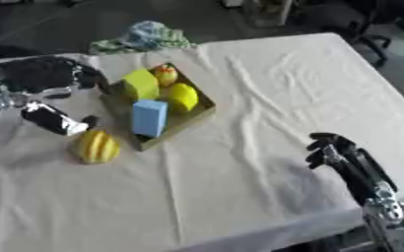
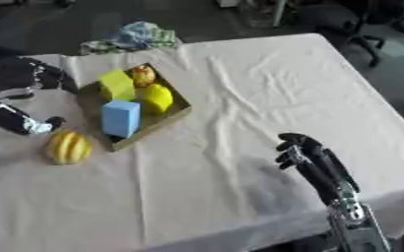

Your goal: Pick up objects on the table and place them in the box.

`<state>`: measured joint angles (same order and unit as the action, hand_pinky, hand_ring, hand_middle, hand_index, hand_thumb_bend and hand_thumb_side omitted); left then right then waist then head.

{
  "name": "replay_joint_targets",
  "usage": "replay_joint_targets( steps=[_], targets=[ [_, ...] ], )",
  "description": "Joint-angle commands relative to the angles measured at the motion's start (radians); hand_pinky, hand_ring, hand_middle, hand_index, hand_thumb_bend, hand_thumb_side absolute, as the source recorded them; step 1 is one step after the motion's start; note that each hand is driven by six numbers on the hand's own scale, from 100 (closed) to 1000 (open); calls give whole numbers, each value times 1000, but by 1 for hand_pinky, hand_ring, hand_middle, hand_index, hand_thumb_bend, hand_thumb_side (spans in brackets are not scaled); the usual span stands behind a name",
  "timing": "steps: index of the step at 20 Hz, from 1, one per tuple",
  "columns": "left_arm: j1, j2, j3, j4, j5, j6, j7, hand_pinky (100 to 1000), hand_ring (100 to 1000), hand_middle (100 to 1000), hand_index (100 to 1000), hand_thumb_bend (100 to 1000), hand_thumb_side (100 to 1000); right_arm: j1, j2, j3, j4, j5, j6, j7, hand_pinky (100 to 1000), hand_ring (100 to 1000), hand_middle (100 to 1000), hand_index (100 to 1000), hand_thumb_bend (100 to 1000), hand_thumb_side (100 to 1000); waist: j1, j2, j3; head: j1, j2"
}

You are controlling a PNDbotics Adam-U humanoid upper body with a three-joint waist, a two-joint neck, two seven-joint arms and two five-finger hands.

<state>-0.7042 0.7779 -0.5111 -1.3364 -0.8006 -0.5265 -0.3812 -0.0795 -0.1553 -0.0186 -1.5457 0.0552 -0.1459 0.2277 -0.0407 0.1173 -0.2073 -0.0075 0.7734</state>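
Box point(image 1: 207, 106) near the surface's far-left corner holds four items; a yellow ridged fruit point(image 1: 96, 146) remains outside. Left hand point(image 1: 63, 122) mostly open, empty beside it; right hand point(image 2: 302, 153) idle, fingers curled.

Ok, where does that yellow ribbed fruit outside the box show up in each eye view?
Left eye view: the yellow ribbed fruit lies left of centre on the cloth, beside the box's near corner.
Right eye view: it sits nearer the left edge.
Shared landmark: the blue block in the box, up and right of the fruit.
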Motion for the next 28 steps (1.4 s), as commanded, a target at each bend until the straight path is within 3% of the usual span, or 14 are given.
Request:
replay_joint_targets(
  steps=[1,9,12,13,14,15,19,21,25,28],
  targets=[
    [-18,7,5,19,-15,7,-60,756,735,770,855,270,454,-10,-21,-7,-18,3,-2,-2,520,561,585,765,100,644,11,-12,-1,2,-3],
    [-21,-32,3,43,8,10,-218,758,739,779,860,289,526,-8,-19,-7,-17,3,-1,-2,520,561,585,765,100,647,10,-12,-2,0,-3],
    [-20,-44,6,57,4,16,-268,752,733,774,855,287,466,-8,-19,-8,-17,3,-1,-2,520,561,585,765,100,648,10,-12,-2,-1,-3],
    [-21,-47,7,61,0,15,-276,741,718,759,844,273,360,-8,-19,-8,-17,2,-1,-3,520,561,585,765,100,649,10,-12,-2,-2,-3],
    [-21,-49,9,64,-5,14,-276,735,709,749,836,271,330,-7,-19,-8,-17,2,-1,-3,520,561,585,765,100,649,10,-12,-1,-2,-3],
    [-21,-51,11,67,-10,14,-272,705,664,701,800,254,241,-7,-19,-8,-17,2,-1,-3,520,561,585,765,100,649,9,-12,-1,-3,-3],
    [-29,-51,30,56,-7,27,-211,601,509,510,670,149,217,-6,-19,-9,-16,3,0,-4,520,561,585,765,100,649,9,-12,1,-5,-3],
    [-34,-45,41,35,8,34,-175,585,479,472,637,100,214,-6,-19,-9,-16,3,0,-4,520,561,585,765,100,648,9,-13,2,-5,-3],
    [-61,-32,81,-43,63,56,-126,591,473,462,633,100,207,-4,-21,-9,-14,3,0,-4,520,561,585,765,100,649,8,-16,5,-7,-3],
    [-119,-61,117,-74,74,92,-103,598,477,466,642,100,199,-1,-20,-6,-13,2,0,-2,520,561,585,765,100,652,6,-20,5,-7,-3]
  ],
)
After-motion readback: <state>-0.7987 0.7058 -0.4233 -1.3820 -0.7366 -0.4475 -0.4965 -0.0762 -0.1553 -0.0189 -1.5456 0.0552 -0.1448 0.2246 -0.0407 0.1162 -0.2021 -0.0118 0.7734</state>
